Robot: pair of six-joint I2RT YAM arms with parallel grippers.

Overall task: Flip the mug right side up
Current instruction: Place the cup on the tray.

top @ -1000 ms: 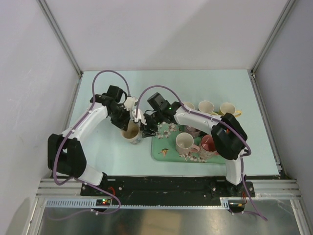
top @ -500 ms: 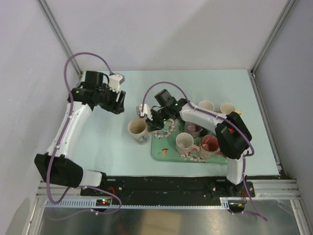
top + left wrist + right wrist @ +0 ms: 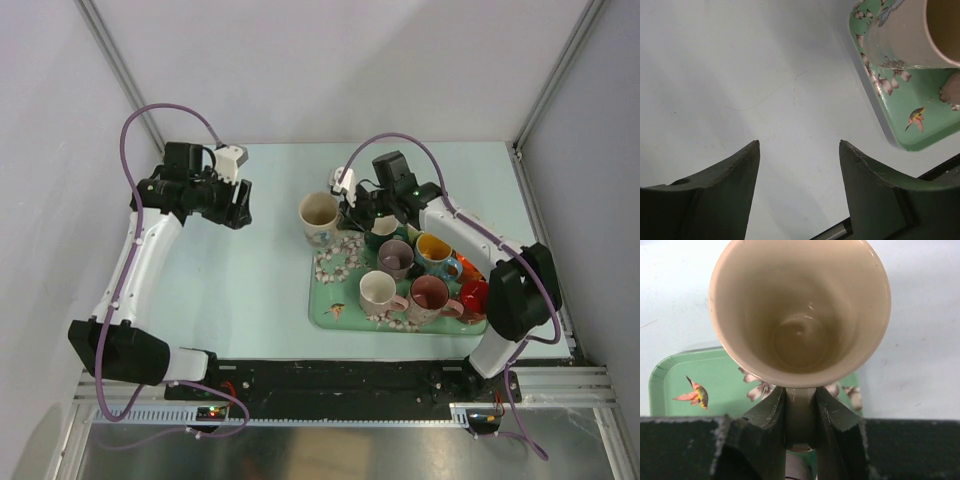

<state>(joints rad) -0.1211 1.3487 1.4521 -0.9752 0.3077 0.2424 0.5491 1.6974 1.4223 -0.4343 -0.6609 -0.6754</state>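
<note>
The cream mug [image 3: 320, 216] is upright with its mouth facing up, at the tray's far left corner. My right gripper [image 3: 347, 212] is shut on the mug's handle; in the right wrist view the fingers [image 3: 767, 410] clamp the handle just below the mug's rim [image 3: 800, 310]. The mug hangs in the air. My left gripper [image 3: 240, 205] is open and empty over the bare table, well left of the mug. In the left wrist view its gripper [image 3: 799, 145] frames bare table, with the mug [image 3: 910, 35] at top right.
A green floral tray [image 3: 335, 300] holds several upright mugs: white [image 3: 377, 291], pink [image 3: 428, 296], purple [image 3: 394, 258], blue and yellow [image 3: 436, 250], red [image 3: 473, 295], dark green [image 3: 384, 230]. The tray's corner shows in the left wrist view [image 3: 900, 107].
My right gripper has carried the cream mug up and to the right, from the tray's left side to its far left corner. My left arm has drawn back slightly to the far left.
</note>
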